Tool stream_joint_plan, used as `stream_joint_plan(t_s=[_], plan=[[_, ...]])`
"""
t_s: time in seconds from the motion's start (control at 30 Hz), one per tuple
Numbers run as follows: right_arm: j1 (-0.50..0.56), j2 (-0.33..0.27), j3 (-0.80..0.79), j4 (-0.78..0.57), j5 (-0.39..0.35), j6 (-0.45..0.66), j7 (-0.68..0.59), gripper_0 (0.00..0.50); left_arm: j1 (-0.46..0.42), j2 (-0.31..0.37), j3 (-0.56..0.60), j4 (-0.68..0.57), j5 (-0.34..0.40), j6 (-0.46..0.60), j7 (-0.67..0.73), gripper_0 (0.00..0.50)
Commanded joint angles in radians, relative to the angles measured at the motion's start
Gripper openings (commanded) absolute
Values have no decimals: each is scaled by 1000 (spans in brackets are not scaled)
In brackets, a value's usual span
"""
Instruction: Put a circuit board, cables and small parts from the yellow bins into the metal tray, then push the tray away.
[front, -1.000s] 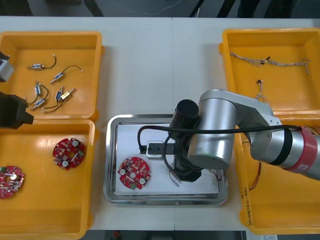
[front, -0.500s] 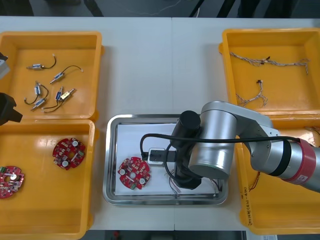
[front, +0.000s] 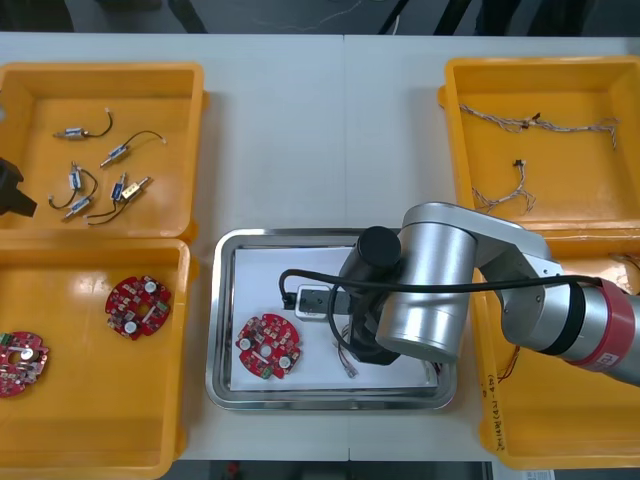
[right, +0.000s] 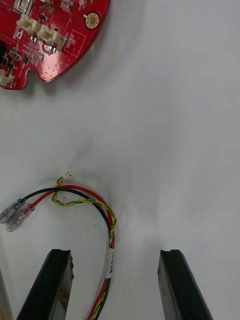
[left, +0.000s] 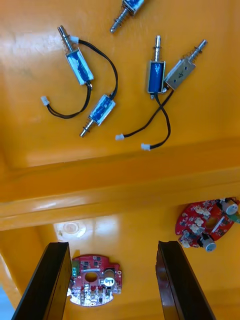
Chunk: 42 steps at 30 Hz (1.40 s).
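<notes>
Shiny metal tray (front: 222, 300) with a white lining, holding a round red circuit board (front: 268, 346) and a red and yellow cable (right: 85, 200) curled loose — the right gripper (right: 115, 255) hangs over the cable, black fingers wide apart, gripping nothing. Since a second ago it has opened its fingers, and the left gripper (left: 112, 247), also spread and empty, has drawn back toward the left edge of the table (front: 300, 120). Left yellow bins (front: 100, 72) lie below it — small metal parts (left: 156, 77) with black leads in the far one, two round boards (front: 138, 306) in the near one.
</notes>
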Motion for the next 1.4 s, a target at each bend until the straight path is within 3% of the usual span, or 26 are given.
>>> stream_joint_plan(t_s=[0.03,0.27,0.57,0.77,1.07,1.4], plan=[[8,4,-9,-71,16,29,-53,500,-110,26,-69,59,-21,-11,-119,500],[8,16,-82,-132,-11,135,-64,500,-193,26,-150,184,-19,-12,-115,500],[-15,19,-254,-181,-140,263,-87,500,-296,26,-241,371,-18,-29,-118,500],[-46,19,-384,-203,-179,383,-109,500,-359,24,-311,475,-12,-57,-121,500],[-82,15,-582,-204,-169,383,-149,500,-440,-7,-387,615,-24,-109,-133,500],[-84,-48,-782,-111,-182,383,-179,500,-498,-16,-476,725,-18,-193,-162,500]])
